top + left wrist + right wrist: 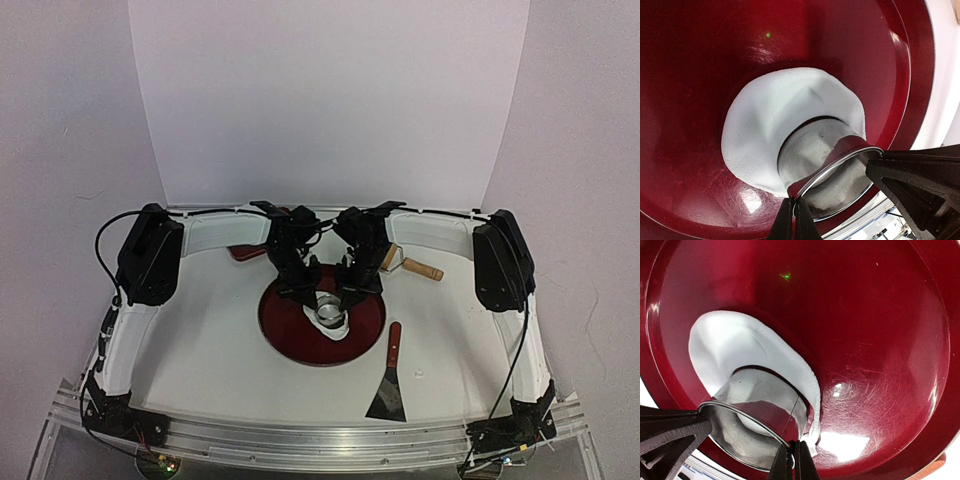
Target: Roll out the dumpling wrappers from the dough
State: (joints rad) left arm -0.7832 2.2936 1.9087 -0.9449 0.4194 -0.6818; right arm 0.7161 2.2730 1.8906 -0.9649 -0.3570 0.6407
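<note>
Closest to the overhead camera, a ribbed aluminium rail (320, 438) runs along the near edge of the white tabletop (200, 350), with the two arm bases at its ends. From the left, the left arm reaches in over a round dark red tray (275, 318) at the tabletop's middle. The left gripper (794, 212) has its fingers pressed together on the rim of a shiny metal ring cutter (840, 155). That ring stands on the flat irregular white dough sheet (775, 110), which lies on the tray floor near its middle, and more white dough shows inside the ring. On the ring's opposite side the right gripper (792, 455) is likewise pinched tight on the rim. Right of the tray, a rolling pin with a wooden handle (422, 267) lies partly hidden behind the right gripper. A metal scraper with a red-brown wooden handle (390, 375) lies flat just beside the tray's right edge, its blade toward the rail.
</note>
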